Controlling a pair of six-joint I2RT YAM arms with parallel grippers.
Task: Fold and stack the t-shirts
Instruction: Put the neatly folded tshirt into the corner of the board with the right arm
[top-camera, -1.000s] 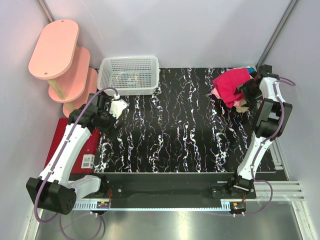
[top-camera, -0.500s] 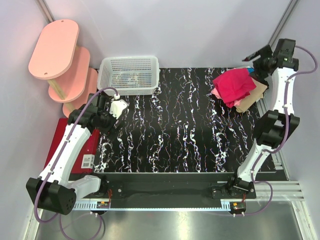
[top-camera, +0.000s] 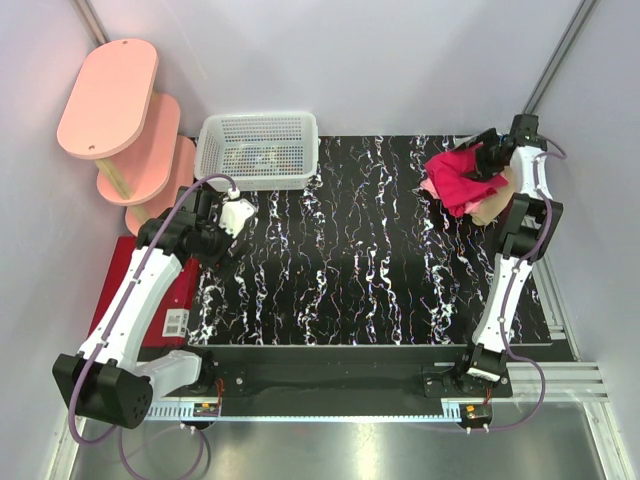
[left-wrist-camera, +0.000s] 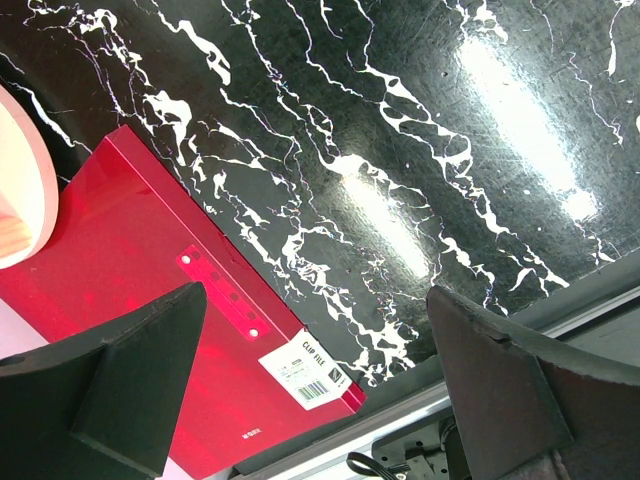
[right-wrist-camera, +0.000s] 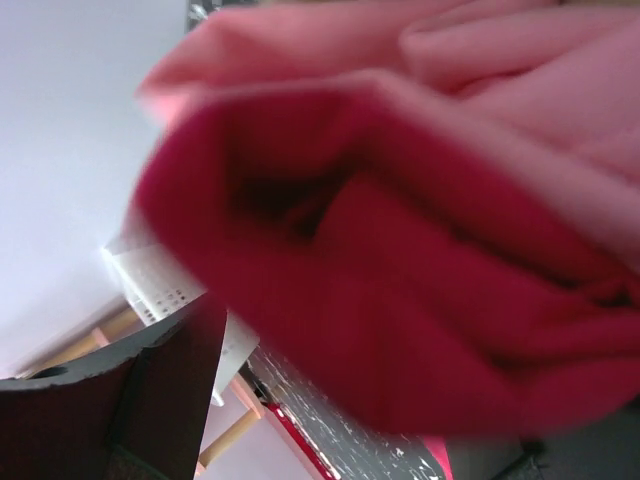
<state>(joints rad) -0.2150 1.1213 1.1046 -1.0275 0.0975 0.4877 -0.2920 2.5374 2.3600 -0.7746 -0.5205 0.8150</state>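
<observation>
Black marbled tabletop (top-camera: 350, 260), far right corner: my right gripper (top-camera: 492, 160) has swung back down into the bright magenta-red cloth t-shirt (top-camera: 460, 178) on the folded pink and tan t-shirts (top-camera: 489, 210). The close view is blurred, so I cannot tell its grip. My left gripper (left-wrist-camera: 315, 310) hangs wide and empty. I judge the fold is not finished.

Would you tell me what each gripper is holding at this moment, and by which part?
The left gripper is open and holds nothing. The right gripper is at the magenta t-shirt; whether it grips it cannot be told.
</observation>
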